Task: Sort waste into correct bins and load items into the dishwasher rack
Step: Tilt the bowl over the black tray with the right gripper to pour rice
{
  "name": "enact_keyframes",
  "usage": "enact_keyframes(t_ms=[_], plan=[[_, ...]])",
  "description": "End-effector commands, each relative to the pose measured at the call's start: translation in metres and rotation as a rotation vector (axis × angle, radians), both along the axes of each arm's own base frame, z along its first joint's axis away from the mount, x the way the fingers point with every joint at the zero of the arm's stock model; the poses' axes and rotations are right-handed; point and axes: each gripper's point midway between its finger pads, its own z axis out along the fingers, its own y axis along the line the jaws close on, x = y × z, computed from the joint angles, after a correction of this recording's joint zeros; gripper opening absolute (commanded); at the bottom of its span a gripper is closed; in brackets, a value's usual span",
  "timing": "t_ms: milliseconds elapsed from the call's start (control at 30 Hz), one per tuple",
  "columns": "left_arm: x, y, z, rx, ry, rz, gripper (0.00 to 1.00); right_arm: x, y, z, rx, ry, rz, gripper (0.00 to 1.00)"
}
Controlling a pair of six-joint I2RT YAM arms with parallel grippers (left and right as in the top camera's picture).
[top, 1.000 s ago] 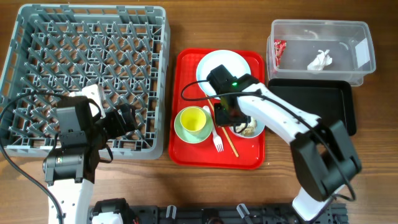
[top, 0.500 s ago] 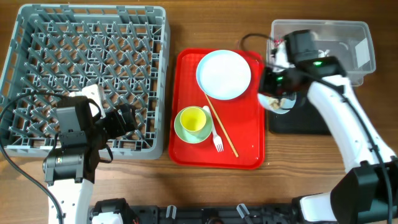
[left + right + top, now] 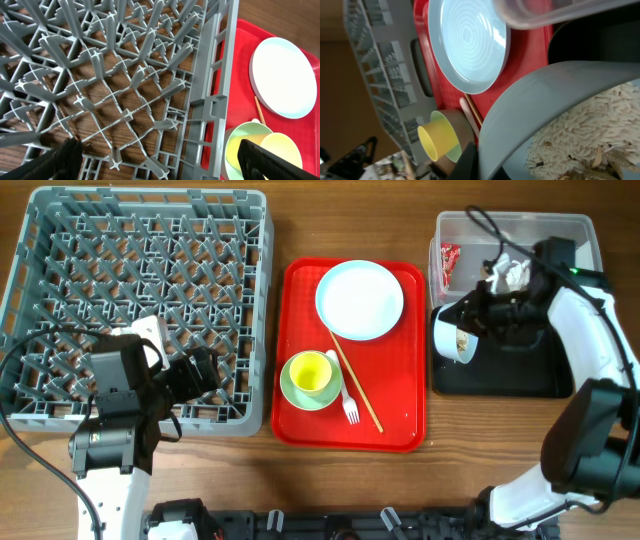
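Note:
My right gripper (image 3: 480, 315) is shut on the rim of the small white bowl (image 3: 450, 336) and holds it tilted on its side over the left end of the black tray (image 3: 505, 370). In the right wrist view the bowl (image 3: 545, 100) holds beige food scraps (image 3: 585, 140). The clear tub (image 3: 560, 230) holds the red wrapper (image 3: 447, 260) and the white paper scrap (image 3: 513, 275). The white plate (image 3: 359, 300), the green bowl (image 3: 290, 390) with the yellow cup (image 3: 310, 372) in it, and the white fork (image 3: 348, 402) lie on the red tray. My left gripper (image 3: 188, 375) is open and empty over the grey rack (image 3: 140, 270).
The red serving tray (image 3: 400, 420) sits between the rack and the bins. A wooden chopstick (image 3: 358, 388) lies on it beside the fork. In the left wrist view the rack's right wall (image 3: 215, 95) stands next to the plate (image 3: 282, 75) and cup (image 3: 282, 150).
My right gripper has carried the small white bowl from the red tray rightward to above the black tray and tipped it. The left arm has not moved.

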Motion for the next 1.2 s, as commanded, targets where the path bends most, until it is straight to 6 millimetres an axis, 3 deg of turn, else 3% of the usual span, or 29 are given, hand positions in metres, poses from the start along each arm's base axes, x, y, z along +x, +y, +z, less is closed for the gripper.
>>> enact_keyframes(t_ms=[0,267,533,867,1167], plan=[[0.003,-0.003,0.008,-0.011,-0.018,-0.008,1.0,-0.002,-0.003,0.0,0.211,-0.003,-0.03,0.04],[0.003,-0.003,0.008,-0.011,-0.018,-0.008,1.0,-0.004,-0.028,-0.01,0.481,0.025,-0.169,0.04],[0.003,-0.003,0.008,-0.011,-0.018,-0.008,1.0,0.0,-0.04,0.022,0.8,-0.093,-0.223,0.04],[0.003,-0.003,0.008,-0.011,-0.018,-0.008,1.0,0.005,-0.064,0.022,0.833,-0.048,-0.299,0.04],[0.003,-0.003,0.008,-0.011,-0.018,-0.008,1.0,0.006,-0.106,0.023,0.876,0.003,-0.433,0.04]])
